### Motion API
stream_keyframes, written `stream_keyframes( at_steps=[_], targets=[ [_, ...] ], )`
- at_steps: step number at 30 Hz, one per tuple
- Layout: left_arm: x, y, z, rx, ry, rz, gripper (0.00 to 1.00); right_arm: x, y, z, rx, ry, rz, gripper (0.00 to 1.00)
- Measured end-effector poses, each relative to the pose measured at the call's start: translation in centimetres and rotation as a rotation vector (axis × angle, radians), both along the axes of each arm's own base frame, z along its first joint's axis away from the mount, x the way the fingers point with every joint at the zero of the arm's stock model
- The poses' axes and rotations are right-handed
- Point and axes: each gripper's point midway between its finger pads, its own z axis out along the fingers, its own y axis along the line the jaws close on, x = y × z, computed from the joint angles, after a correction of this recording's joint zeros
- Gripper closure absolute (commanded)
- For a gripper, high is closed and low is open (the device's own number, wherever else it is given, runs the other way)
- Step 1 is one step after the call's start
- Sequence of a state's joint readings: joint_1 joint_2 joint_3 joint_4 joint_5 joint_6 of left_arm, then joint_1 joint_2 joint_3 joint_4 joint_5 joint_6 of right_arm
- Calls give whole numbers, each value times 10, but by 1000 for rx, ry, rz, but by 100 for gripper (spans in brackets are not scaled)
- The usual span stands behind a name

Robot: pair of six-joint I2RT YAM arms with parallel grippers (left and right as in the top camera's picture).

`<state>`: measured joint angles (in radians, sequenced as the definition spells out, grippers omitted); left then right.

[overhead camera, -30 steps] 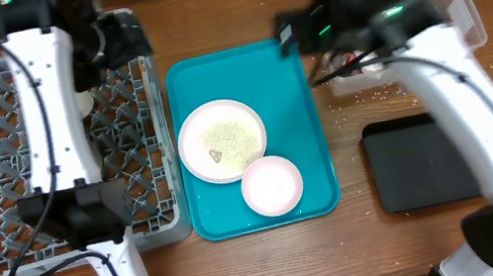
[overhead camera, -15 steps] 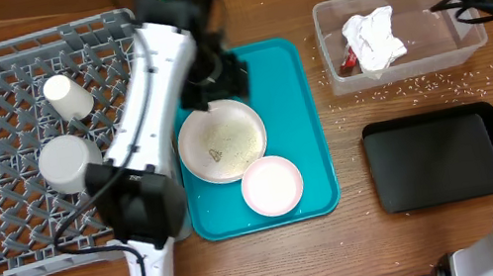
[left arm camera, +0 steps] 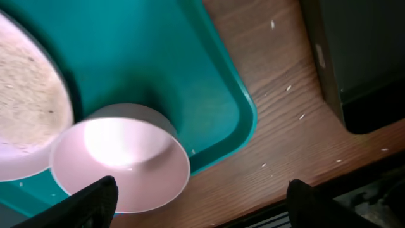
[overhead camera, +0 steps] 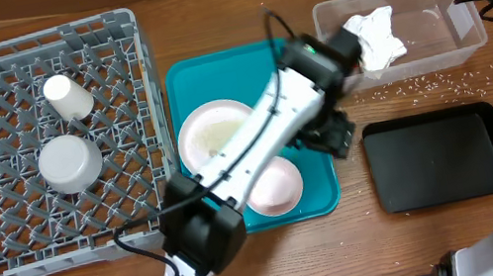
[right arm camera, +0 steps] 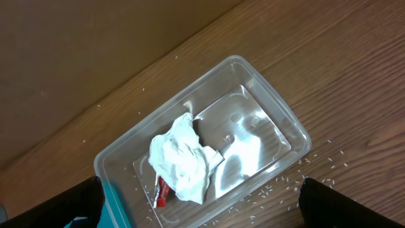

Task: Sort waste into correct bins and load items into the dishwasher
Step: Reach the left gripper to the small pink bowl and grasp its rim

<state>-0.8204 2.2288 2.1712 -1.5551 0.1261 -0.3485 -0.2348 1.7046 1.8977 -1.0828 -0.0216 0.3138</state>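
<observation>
Left wrist: our left gripper spread wide, holding nothing, white bowl close beneath it (our right gripper equally wide above the clear tub).

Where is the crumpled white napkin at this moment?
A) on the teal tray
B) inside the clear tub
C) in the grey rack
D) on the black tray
B: the napkin lies inside the clear tub, next to the red-and-white wrapper.

Cup and white bowl in dish rack
</observation>
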Motion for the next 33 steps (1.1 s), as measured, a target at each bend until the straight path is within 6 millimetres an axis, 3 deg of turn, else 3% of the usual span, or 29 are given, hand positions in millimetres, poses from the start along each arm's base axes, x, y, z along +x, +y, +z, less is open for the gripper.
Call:
stream_keyframes(
  at_steps=[8,18,20,23,29,33],
  targets=[
    [-20,25,-49,161,51,42,16,0,0,0,0,0,-1,0],
    [-34,40,-83,213,95,31,27,0,0,0,0,0,0,0],
    [-37,43,-86,224,104,29,34,0,0,0,0,0,0,0],
    [-37,43,-87,225,105,26,53,0,0,0,0,-1,0,0],
    [-37,42,-87,223,95,21,66,0,0,0,0,0,-1,0],
    [-40,37,-88,218,90,-7,83,0,0,0,0,-1,-1,0]
  ],
)
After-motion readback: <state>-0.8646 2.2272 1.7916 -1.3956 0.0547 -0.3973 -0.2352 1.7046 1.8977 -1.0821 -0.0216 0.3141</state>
